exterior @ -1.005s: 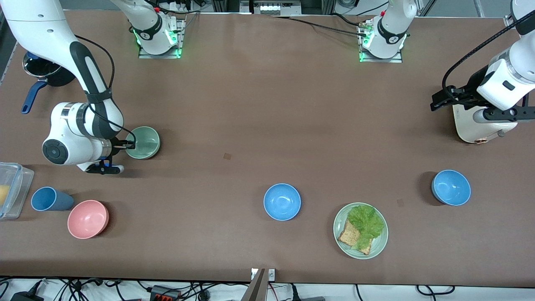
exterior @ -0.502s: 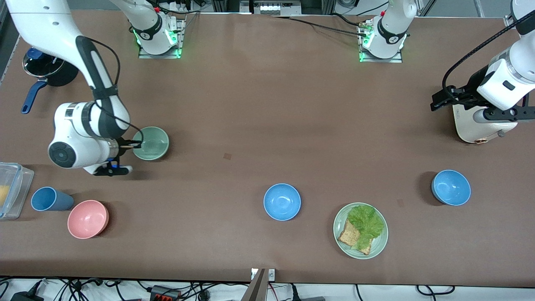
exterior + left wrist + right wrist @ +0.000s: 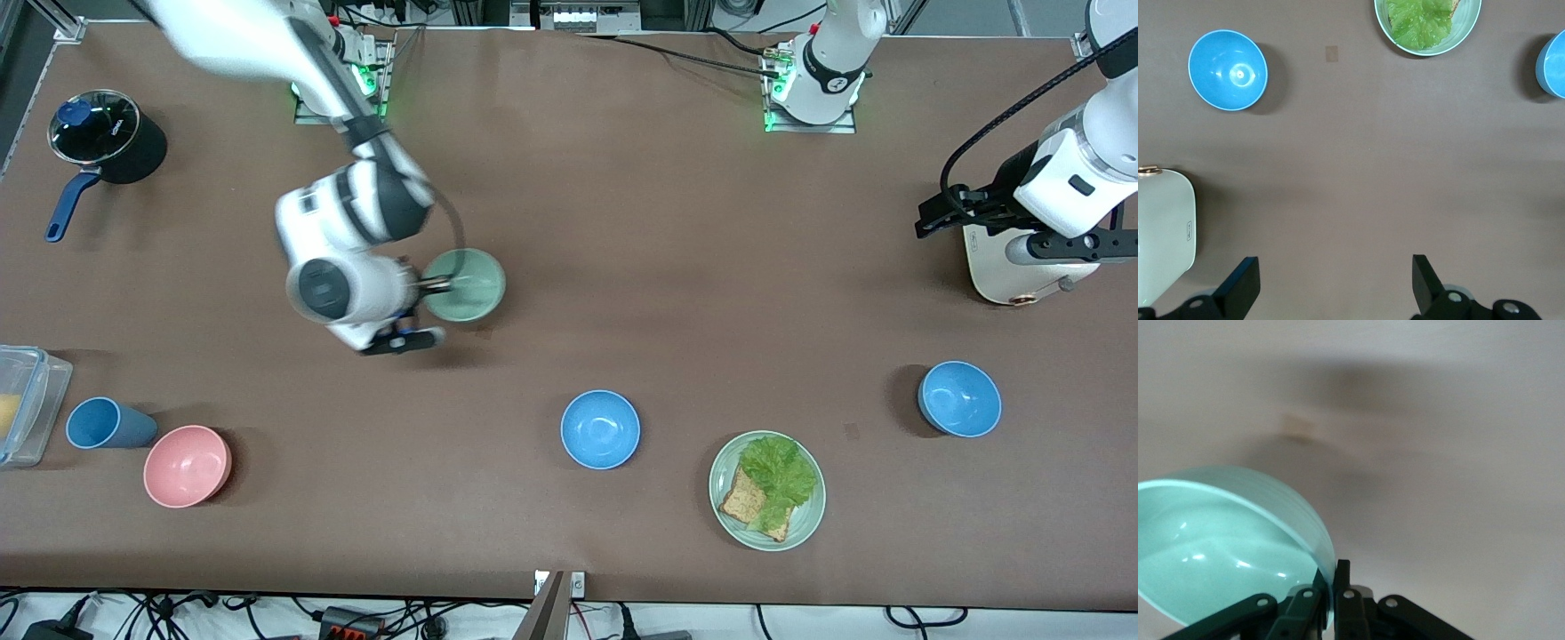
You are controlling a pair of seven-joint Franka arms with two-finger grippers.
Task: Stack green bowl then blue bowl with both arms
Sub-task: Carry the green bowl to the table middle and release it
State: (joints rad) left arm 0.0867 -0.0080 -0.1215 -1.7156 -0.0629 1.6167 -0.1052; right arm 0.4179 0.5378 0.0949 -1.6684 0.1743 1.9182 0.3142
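My right gripper (image 3: 434, 286) is shut on the rim of the pale green bowl (image 3: 468, 284) and holds it in the air over the middle of the table; in the right wrist view the bowl (image 3: 1218, 547) sits clamped in my gripper (image 3: 1333, 587). One blue bowl (image 3: 600, 429) stands on the table nearer the front camera; it also shows in the left wrist view (image 3: 1546, 67). A second blue bowl (image 3: 959, 399) stands toward the left arm's end, seen too in the left wrist view (image 3: 1228, 69). My left gripper (image 3: 1331, 283) is open and empty, waiting up high beside a white appliance (image 3: 1005, 267).
A green plate with lettuce and toast (image 3: 767, 491) lies between the two blue bowls, nearer the camera. A pink bowl (image 3: 187, 465), a blue cup (image 3: 107, 423) and a clear container (image 3: 25, 404) stand at the right arm's end, with a black pot (image 3: 107, 138) farther back.
My right gripper has lifted the green bowl and carried it fast toward the middle of the table. The left arm has not moved.
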